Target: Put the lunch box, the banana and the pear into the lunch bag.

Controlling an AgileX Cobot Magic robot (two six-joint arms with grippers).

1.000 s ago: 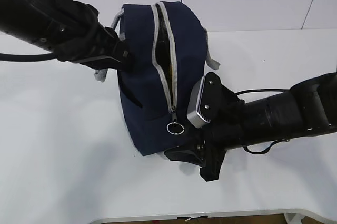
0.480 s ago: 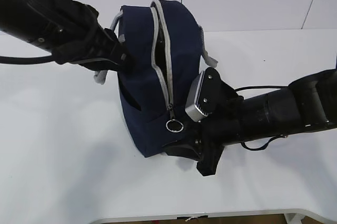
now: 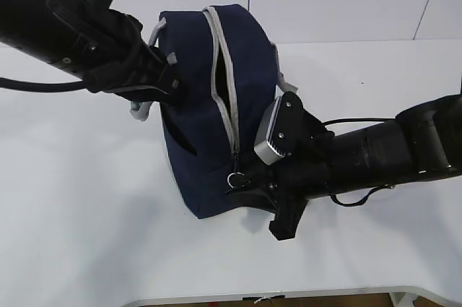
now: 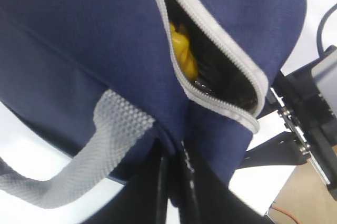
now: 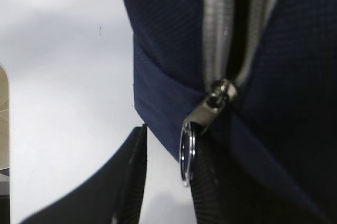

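exterior view: the lunch bag (image 3: 216,105) stands on the white counter (image 3: 79,220) between both arms, its grey zipper (image 3: 225,97) partly open.
packed so far: through the gap the left wrist view shows something yellow (image 4: 182,55), banana or pear, i cannot tell which; the lunch box is not visible.
left gripper (image 4: 171,182): jaws pressed together on the bag's fabric beside the grey handle (image 4: 100,150).
right gripper (image 5: 171,168): jaws spread either side of the ring pull (image 5: 186,153), not yet closed.
remaining, as i judge: no items lie outside, so only zipping seems left.
in the way: nothing but the slack fabric.
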